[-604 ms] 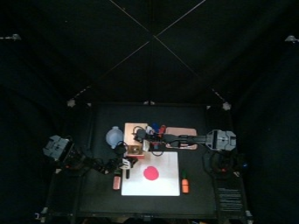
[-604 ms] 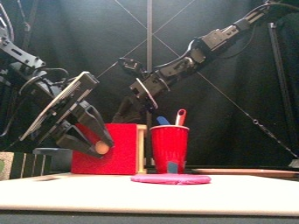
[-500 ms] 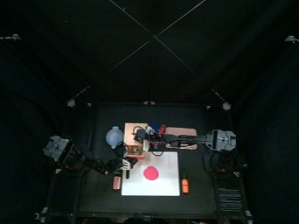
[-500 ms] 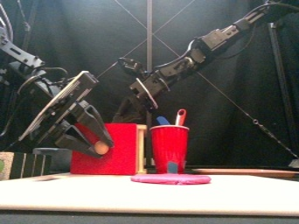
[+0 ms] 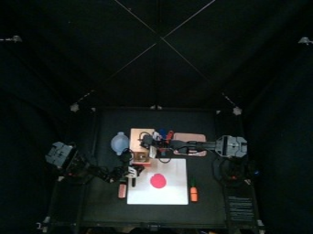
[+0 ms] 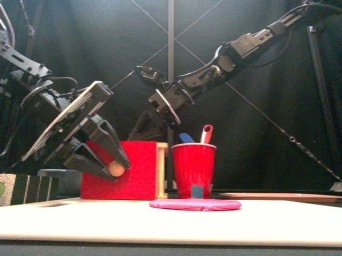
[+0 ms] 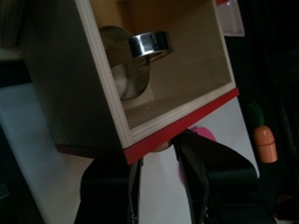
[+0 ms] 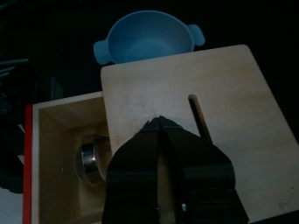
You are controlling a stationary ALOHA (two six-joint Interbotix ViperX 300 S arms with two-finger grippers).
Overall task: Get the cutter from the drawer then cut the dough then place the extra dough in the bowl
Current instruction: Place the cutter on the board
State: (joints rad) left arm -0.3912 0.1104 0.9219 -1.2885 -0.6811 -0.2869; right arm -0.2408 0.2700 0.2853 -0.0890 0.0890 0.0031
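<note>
Left wrist view: left gripper (image 7: pixel 158 156) – arm slanting low – has its jaws opening at the drawer front (image 7: pixel 187 115), with the cutter (image 7: pixel 149 44) in the open drawer just past them, while the right gripper (image 8: pixel 160 124) – jaws together – rests tip-down on the box (image 8: pixel 222 96).

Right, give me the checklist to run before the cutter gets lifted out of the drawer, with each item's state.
1. Drawer open: ok. The red drawer front is pulled out and the metal cutter lies exposed inside.
2. Left pincer at the drawer front: ok, opening at its knob.
3. Right pincer ready to grasp: not ok. It is shut, with its tip on top of the wooden box.
4. Cutter's wire handle reachable: cannot tell.
5. Dough flat on the white cutting board: ok.
6. Blue-grey bowl empty: ok.
</note>
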